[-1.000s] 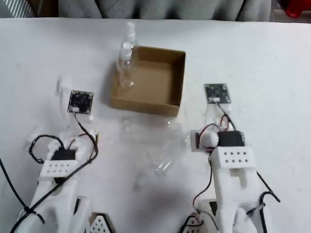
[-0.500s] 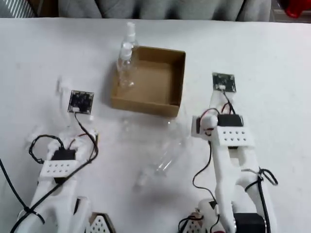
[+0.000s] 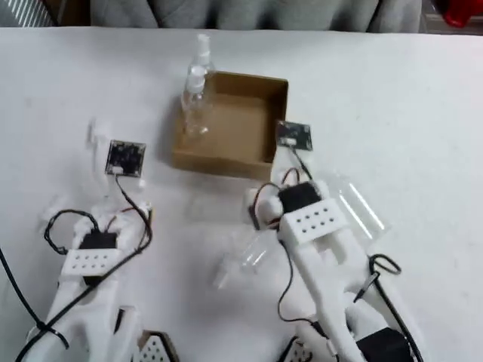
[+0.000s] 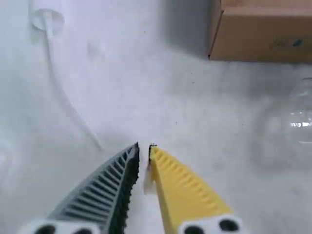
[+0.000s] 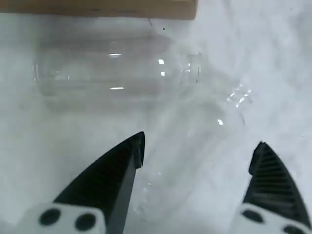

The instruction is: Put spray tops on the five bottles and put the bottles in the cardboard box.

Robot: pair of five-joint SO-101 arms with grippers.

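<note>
The cardboard box (image 3: 240,130) stands open at mid table. One bottle with a spray top (image 3: 195,102) stands at the box's left wall, and a second (image 3: 202,50) stands just behind it. Clear bottles without tops lie on the table: one (image 3: 253,253) in front of the box, one (image 3: 361,205) beside my right arm (image 3: 311,220). My right gripper (image 5: 200,144) is open just above the table, with a lying clear bottle (image 5: 117,68) ahead of it along the box's front wall (image 5: 97,8). My left gripper (image 4: 144,146) is shut and holds nothing; a loose spray top (image 4: 47,19) lies beyond it.
The spray top's thin tube (image 4: 73,112) runs across the table toward my left fingertips. A box corner (image 4: 263,34) and part of a clear bottle (image 4: 296,122) lie off to one side of them. Cables trail from both arms. Open table lies at the far right.
My right arm has swung left and forward to the box's front wall, uncovering a lying bottle on its right. The left arm has stayed still.
</note>
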